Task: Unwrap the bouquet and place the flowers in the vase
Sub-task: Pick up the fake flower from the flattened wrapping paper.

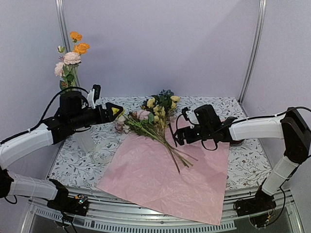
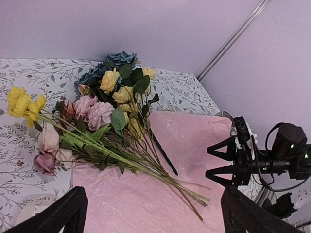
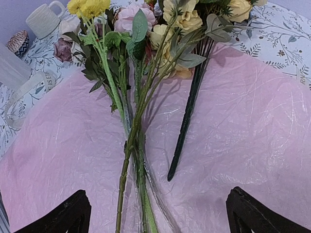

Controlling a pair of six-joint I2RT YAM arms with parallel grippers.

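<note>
The bouquet lies unwrapped: its pink paper (image 1: 165, 179) is spread flat, and the flowers (image 1: 153, 119) lie across it with stems (image 3: 129, 145) pointing toward the near right. Orange and pink flowers (image 1: 73, 51) stand in the white ridged vase (image 1: 83, 141) at the back left, which is mostly hidden behind my left arm. My left gripper (image 1: 115, 110) hovers open just left of the blooms (image 2: 104, 104), holding nothing. My right gripper (image 1: 179, 129) is open above the stem ends; in the right wrist view the stems run between its fingertips (image 3: 68, 213), untouched.
A cream mug (image 3: 43, 18) and a striped cup (image 3: 19, 42) stand beyond the flower heads. A loose cream ribbon (image 3: 29, 87) lies on the patterned tablecloth (image 1: 243, 160) beside the paper. The paper's near corner hangs over the table's front edge.
</note>
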